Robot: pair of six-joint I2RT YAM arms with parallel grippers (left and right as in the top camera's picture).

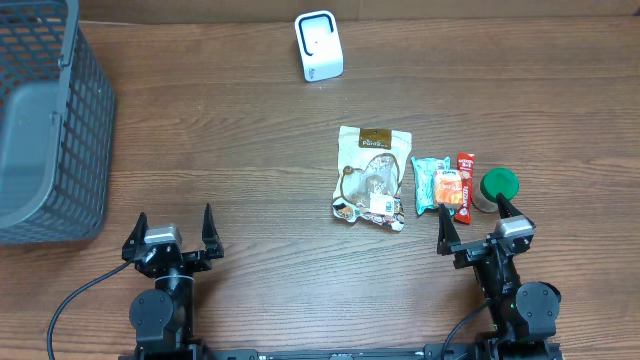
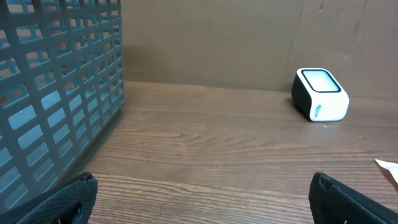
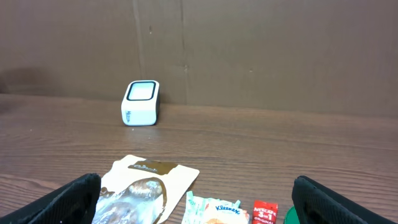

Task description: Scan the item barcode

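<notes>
Left gripper (image 1: 174, 220) and right gripper (image 1: 470, 213) both wide open, nothing held. I'd grab the bag (image 1: 371, 176) by its edge, keeping the barcode clear for the scanner (image 1: 319, 46)

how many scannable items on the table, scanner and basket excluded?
5, in a row right of centre: snack pouch, light-blue packet, Kleenex pack, Nescafe sachet, green-lidded jar. Basket walls could hide more.
</notes>
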